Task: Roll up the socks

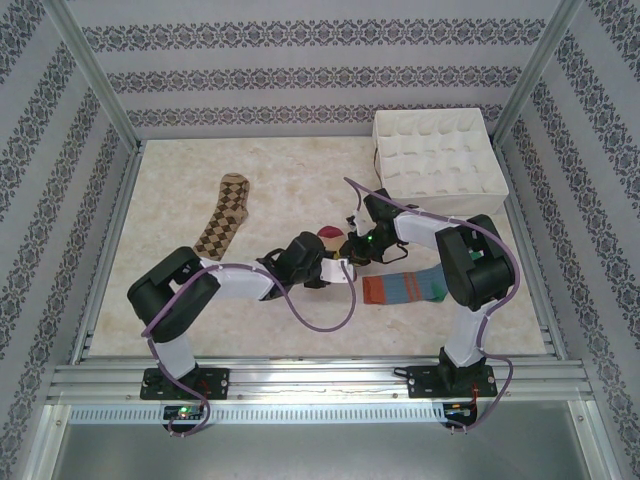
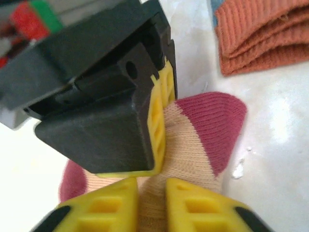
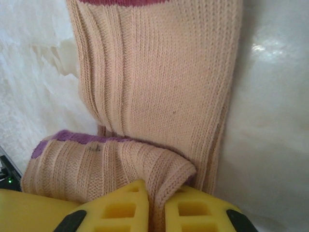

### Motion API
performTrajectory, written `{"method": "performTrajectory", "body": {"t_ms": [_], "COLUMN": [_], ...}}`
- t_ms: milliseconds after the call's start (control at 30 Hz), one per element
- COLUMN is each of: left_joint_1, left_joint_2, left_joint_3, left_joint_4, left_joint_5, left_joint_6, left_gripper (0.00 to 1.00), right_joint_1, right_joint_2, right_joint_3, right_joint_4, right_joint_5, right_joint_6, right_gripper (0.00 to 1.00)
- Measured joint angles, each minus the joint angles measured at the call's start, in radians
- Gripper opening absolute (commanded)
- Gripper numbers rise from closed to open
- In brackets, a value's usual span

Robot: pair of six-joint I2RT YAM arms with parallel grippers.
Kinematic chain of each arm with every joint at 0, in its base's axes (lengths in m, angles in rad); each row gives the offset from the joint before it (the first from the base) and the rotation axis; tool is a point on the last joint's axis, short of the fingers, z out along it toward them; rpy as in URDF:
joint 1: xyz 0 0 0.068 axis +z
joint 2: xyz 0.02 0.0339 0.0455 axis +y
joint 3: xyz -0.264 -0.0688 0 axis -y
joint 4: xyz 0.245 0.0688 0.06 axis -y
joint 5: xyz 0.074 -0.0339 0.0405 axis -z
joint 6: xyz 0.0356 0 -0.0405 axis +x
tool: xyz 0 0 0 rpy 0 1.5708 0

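Note:
The peach sock [image 1: 328,235] with dark red toe lies mid-table, and both grippers meet over it. My left gripper [image 2: 152,205] is closing on a pinch of its peach fabric [image 2: 193,150], just behind the red toe. A black, yellow-padded finger [image 2: 101,135] of the right gripper presses on the same sock right beside it. My right gripper [image 3: 157,212] is shut on a raised fold of the ribbed peach sock [image 3: 159,72]. The argyle sock [image 1: 228,215] lies flat at the left. The striped sock [image 1: 405,288] lies flat at the right, its orange cuff [image 2: 263,34] close to the left gripper [image 1: 325,268].
A white compartmented box [image 1: 440,150] stands at the back right corner. Metal frame posts and patterned walls enclose the table. The right gripper [image 1: 355,245] hangs over the peach sock, and the right arm's elbow [image 1: 475,265] is near the striped sock's right end.

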State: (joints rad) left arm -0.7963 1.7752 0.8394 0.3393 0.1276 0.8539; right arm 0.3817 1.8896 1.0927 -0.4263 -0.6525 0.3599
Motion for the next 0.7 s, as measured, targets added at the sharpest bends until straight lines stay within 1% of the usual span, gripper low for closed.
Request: {"method": "performTrajectory", "body": {"t_ms": [67, 100, 133, 167, 267, 400, 567, 700], "left_joint_1": [0.009, 0.015, 0.023, 0.033, 0.069, 0.114, 0.175, 0.223], "left_joint_2": [-0.002, -0.002, -0.002, -0.003, -0.006, -0.005, 0.031, 0.074], "left_joint_3": [0.004, 0.006, 0.01, 0.014, 0.029, 0.047, 0.104, 0.16], "left_joint_4": [-0.024, -0.031, -0.042, -0.053, -0.095, -0.141, -0.214, -0.259], "left_joint_5": [0.027, 0.041, 0.058, 0.08, 0.16, 0.271, 0.406, 0.485], "left_joint_6": [-0.026, -0.034, -0.044, -0.055, -0.099, -0.171, -0.263, -0.327], "left_gripper": [0.0, 0.0, 0.0, 0.0, 0.0, 0.0, 0.0, 0.0], "right_joint_1": [0.0, 0.0, 0.0, -0.001, -0.011, -0.02, -0.039, -0.039], "right_joint_2": [0.0, 0.0, 0.0, -0.001, -0.014, -0.06, -0.132, -0.177], "right_joint_3": [-0.004, -0.006, -0.01, -0.014, -0.04, -0.097, -0.169, -0.19], "right_joint_4": [0.006, 0.009, 0.015, 0.023, 0.057, 0.103, 0.144, 0.169], "right_joint_5": [-0.002, -0.003, -0.003, -0.004, -0.018, -0.032, -0.046, -0.045], "right_joint_6": [0.0, -0.001, 0.0, 0.003, 0.005, 0.015, 0.034, 0.033], "right_gripper": [0.21, 0.25, 0.32, 0.38, 0.47, 0.51, 0.53, 0.53]}}
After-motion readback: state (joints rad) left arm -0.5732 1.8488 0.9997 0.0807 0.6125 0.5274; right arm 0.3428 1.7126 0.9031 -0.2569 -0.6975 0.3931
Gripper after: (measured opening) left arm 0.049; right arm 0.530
